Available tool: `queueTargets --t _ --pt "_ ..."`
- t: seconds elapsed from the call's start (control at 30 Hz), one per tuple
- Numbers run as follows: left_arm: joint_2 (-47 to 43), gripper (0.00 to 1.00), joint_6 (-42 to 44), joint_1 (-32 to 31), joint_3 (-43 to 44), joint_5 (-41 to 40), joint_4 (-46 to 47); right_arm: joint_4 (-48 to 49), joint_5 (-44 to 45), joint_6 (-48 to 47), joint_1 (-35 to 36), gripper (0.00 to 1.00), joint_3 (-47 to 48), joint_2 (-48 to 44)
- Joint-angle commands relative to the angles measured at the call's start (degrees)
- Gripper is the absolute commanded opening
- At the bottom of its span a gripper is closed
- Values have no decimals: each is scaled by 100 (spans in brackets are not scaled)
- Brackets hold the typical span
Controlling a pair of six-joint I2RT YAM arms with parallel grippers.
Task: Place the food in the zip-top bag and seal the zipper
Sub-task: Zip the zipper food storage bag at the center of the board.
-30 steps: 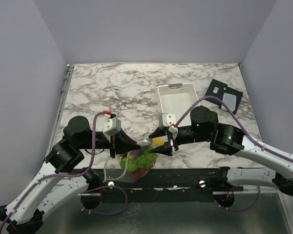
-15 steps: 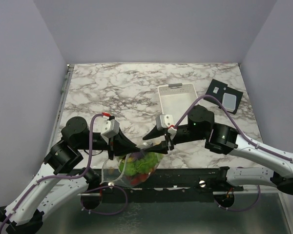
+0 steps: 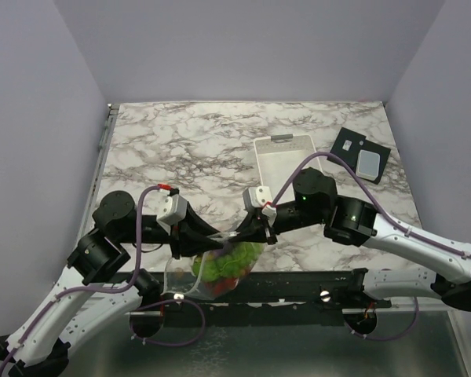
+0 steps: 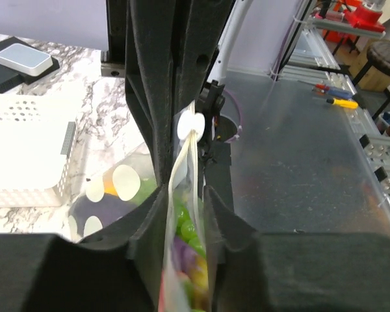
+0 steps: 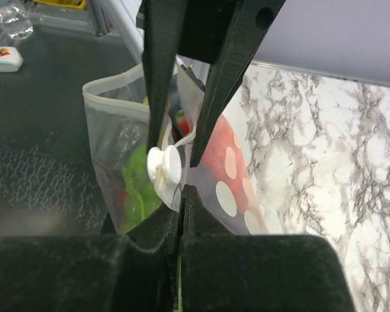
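Three pale lilac walls [image 3: 243,47]: plain and smooth; we see them close in the back and both sides.
White marble-look table [image 3: 180,141]: flat and matt with grey veins; a dark metal shelf [image 3: 298,338] lies past its near edge.
White rectangular plastic basket [image 3: 286,161]: on the far right part of the table, well apart from the bag, its side perforated.
Clear, crinkly plastic zip-top bag [image 3: 184,271]: hangs at the table's near edge between the two grippers. Its top is stretched into a thin line and its body droops over the dark rail. The film has pale round dots.
Black left gripper [image 3: 213,236]: jaws a narrow gap apart, with the bag's top edge running between them.
Black right gripper [image 3: 246,229]: jaws pressed together, pinching the bag's top edge just behind the slider.
Dark flat card [image 3: 361,155]: on the far right corner, with a pale rounded rectangle on it.
Small colourful toy food [image 3: 224,263]: inside the bag, mostly green, with some red, orange and purple showing through.
Zipper [image 4: 182,195]: a pale strip along the bag's mouth, with a small round white slider [image 5: 164,166] on it.
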Motion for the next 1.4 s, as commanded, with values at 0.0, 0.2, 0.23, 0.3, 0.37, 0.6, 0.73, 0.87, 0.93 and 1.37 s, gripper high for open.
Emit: queueTargets --t 0.0,0.2,0.23,0.3,0.37,0.6,0.73,0.87,0.93,1.37 --pt "-129 40 28 -28 217 -113 243 -364 55 182 22 1 468 131" --pt "-49 62 75 -29 327 -313 250 -772 109 405 27 1 801 308" --pt "-17 63 82 -28 351 -341 246 -865 110 439 23 1 872 360" --pt "50 63 107 -28 389 -416 245 -1060 116 484 26 0 1002 460" --pt "95 63 139 -29 427 -560 246 -1201 123 529 23 1 1085 550" --pt "254 63 136 -29 474 -664 296 -1594 328 811 25 1 1404 887" --pt "209 61 154 -25 440 -653 311 -1659 511 1025 27 1 1479 984" --pt "91 57 138 -27 358 -673 305 -1689 716 1309 21 1 1535 1001" --pt "31 53 136 -29 314 -688 310 -1717 853 1525 20 0 1562 1016" --pt "38 49 134 -29 211 -1026 304 -1832 1060 2087 20 1 1836 1280"
